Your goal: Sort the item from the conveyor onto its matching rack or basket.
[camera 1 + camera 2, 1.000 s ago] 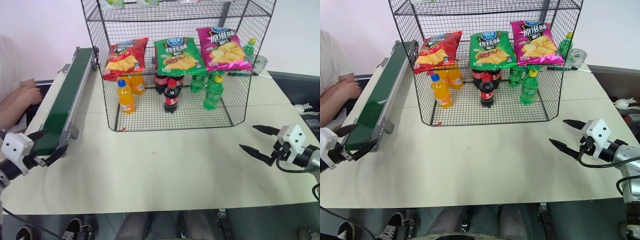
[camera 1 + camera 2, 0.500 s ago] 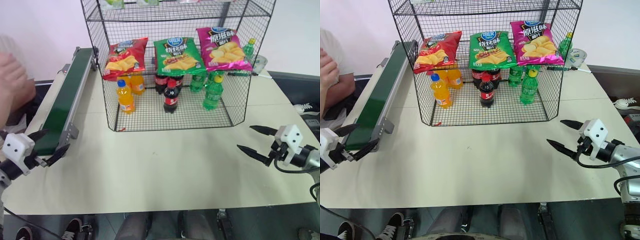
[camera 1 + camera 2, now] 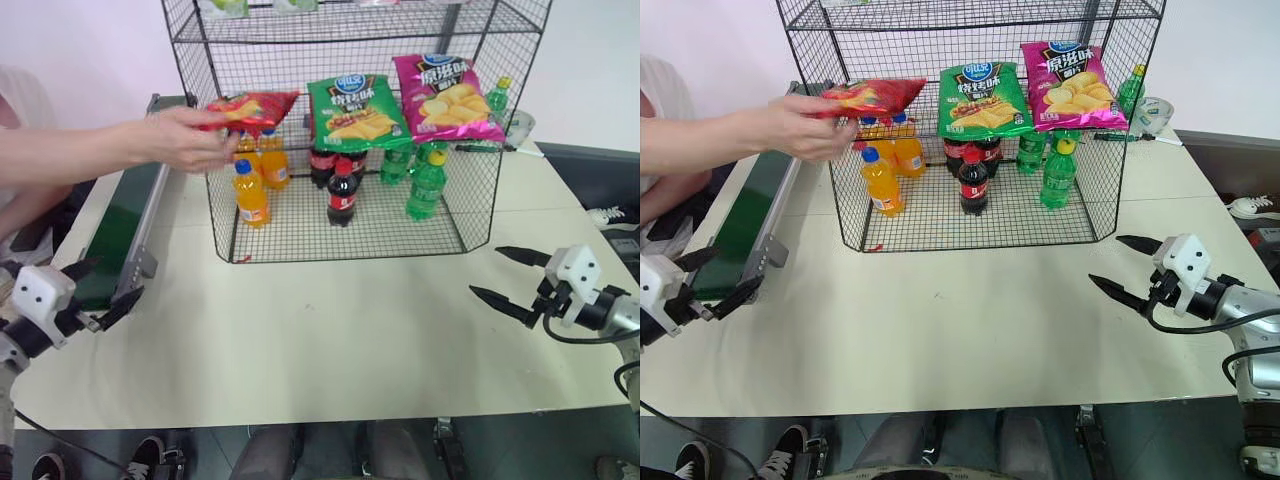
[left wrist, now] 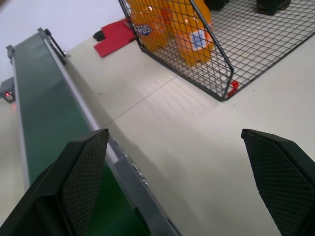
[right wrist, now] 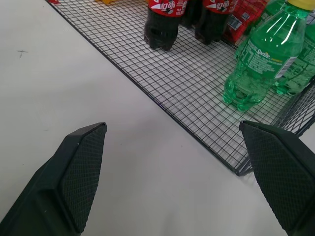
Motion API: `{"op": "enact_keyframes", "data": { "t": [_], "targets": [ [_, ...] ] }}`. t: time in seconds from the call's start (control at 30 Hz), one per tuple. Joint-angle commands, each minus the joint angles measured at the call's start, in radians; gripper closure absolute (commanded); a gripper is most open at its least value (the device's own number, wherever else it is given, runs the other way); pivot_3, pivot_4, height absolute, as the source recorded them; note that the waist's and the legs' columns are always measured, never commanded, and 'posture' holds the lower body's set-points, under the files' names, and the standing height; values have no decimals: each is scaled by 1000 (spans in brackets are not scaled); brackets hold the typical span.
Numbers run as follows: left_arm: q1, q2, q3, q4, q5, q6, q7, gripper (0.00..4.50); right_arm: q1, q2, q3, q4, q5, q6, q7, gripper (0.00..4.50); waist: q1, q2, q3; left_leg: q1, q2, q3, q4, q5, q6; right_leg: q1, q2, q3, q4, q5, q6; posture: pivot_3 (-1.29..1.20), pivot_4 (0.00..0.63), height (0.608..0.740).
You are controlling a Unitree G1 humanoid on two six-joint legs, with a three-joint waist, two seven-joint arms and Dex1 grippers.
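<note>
Noting your status: a person's hand (image 3: 185,138) holds the red crisp bag (image 3: 250,105) at the rack (image 3: 470,215); conveyor (image 3: 130,215) bare; left gripper (image 3: 92,290) and right gripper (image 3: 508,278) gape wide, empty. Sorting not begun.

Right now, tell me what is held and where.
Both grippers, left and right, hold nothing. A person's hand pinches the red bag by its left edge.

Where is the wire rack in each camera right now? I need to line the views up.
Left eye view: rack at the table's far middle.
Right eye view: same place, a hand holding the red crisp bag at it.
Left wrist view: its near corner, orange bottles inside.
Right wrist view: its floor, cola bottles and green bottles.
Shared landmark: the pale table.
</note>
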State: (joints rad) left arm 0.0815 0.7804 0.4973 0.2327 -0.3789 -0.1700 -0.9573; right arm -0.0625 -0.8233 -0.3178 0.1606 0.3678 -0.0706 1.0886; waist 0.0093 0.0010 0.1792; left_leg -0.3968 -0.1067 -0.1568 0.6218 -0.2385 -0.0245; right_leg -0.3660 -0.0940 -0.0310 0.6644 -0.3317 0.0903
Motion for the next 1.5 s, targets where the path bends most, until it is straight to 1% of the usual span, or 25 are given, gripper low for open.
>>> {"op": "enact_keyframes", "data": {
  "t": [0.03, 0.5, 0.77, 0.87, 0.97, 1.0, 1.03, 1.07, 1.1, 1.13, 1.2, 1.33, 1.4, 1.5],
  "targets": [
    [-1, 9, 16, -13, 3, -27, 8, 14, -17, 3, -2, -11, 7, -12, -1, 0, 0, 0, 0, 0, 0, 0, 0, 0, 0, 0, 0, 0, 0, 0, 0, 0, 150, 740],
    [21, 6, 30, -21, -10, -34, 27, 14, -31, 15, 10, 0, 36, 0, 31, 0, -3, 0, 0, 0, 0, 0, 0, 0, 0, 0, 0, 0, 0, 0, 0, 0, 150, 740],
    [58, 3, 38, -24, 15, -98, 50, 14, -44, 26, 19, -3, 51, 3, 52, 0, -4, 0, 0, 0, 0, 0, 1, 0, 0, 0, 0, 0, 0, 0, 0, 0, 150, 740],
    [68, 10, 36, -3, 70, -178, 82, 14, -55, 34, 20, 5, 47, 2, 42, 0, -3, 0, 0, 0, 0, 0, 0, 0, 0, 0, 0, 0, 0, 0, 0, 0, 150, 740],
    [54, 32, 34, 56, 172, -281, 160, 14, -59, 38, 25, 3, 46, 4, 44, 0, -1, 0, 0, 0, 0, 0, 0, 0, 0, 0, 0, 0, 1, 0, 0, 0, 150, 740],
    [56, 41, 34, 74, 183, -330, 154, 14, -59, 39, 28, -3, 50, 8, 48, 0, -1, 0, 0, 0, 0, 0, 1, 0, 0, 0, 0, 0, 1, 0, 0, 0, 150, 740],
    [66, 61, 36, 106, 239, -423, 179, 14, -61, 40, 30, -5, 50, 8, 50, 0, -1, 0, 0, 0, 0, 0, 0, 0, 0, 0, 0, 0, 1, 0, 0, 0, 150, 740],
    [78, 74, 40, 129, 251, -483, 174, 14, -63, 41, 31, -4, 53, 10, 52, 0, -1, 0, 0, 0, 0, 0, 1, 0, 0, 0, 0, 0, 1, 0, 0, 0, 150, 740],
    [86, 83, 40, 148, 258, -526, 172, 14, -64, 42, 32, -3, 54, 12, 54, 0, -1, 0, 0, 0, 0, 0, 1, 0, 0, 0, 0, 0, 0, 0, 0, 0, 150, 740],
    [99, 97, 38, 176, 308, -568, 207, 14, -68, 43, 34, 5, 48, 6, 53, 0, -1, 0, 0, 0, 0, 1, 0, 0, 0, 0, 0, 0, 0, 0, 0, 0, 150, 740],
    [118, 109, 38, 220, 357, -646, 252, 14, -73, 47, 38, 15, 41, -3, 54, 0, -2, 0, 0, 0, 0, 1, 0, 0, 0, -1, 0, 1, 0, 0, 0, 0, 150, 740],
    [146, 139, 59, 286, 474, -751, 390, 14, -78, 54, 44, 11, 44, -5, 65, 0, -2, 0, 0, 0, 0, 2, -1, 0, 0, -2, 0, 2, 0, 0, 0, 0, 150, 740],
    [164, 165, 87, 318, 590, -785, 510, 14, -67, 60, 53, -27, 72, 25, 84, 0, -1, -1, 0, 0, 0, 2, -1, 0, 0, -2, 0, 2, 1, 0, 0, 0, 150, 740],
    [188, 190, 92, 360, 731, -777, 684, 14, -43, 80, 72, -113, 126, 71, 107, 0, 0, -1, 0, 0, 1, 2, -1, 0, 0, -2, 0, 2, 1, 0, 0, 0, 150, 740]
  ]
}}
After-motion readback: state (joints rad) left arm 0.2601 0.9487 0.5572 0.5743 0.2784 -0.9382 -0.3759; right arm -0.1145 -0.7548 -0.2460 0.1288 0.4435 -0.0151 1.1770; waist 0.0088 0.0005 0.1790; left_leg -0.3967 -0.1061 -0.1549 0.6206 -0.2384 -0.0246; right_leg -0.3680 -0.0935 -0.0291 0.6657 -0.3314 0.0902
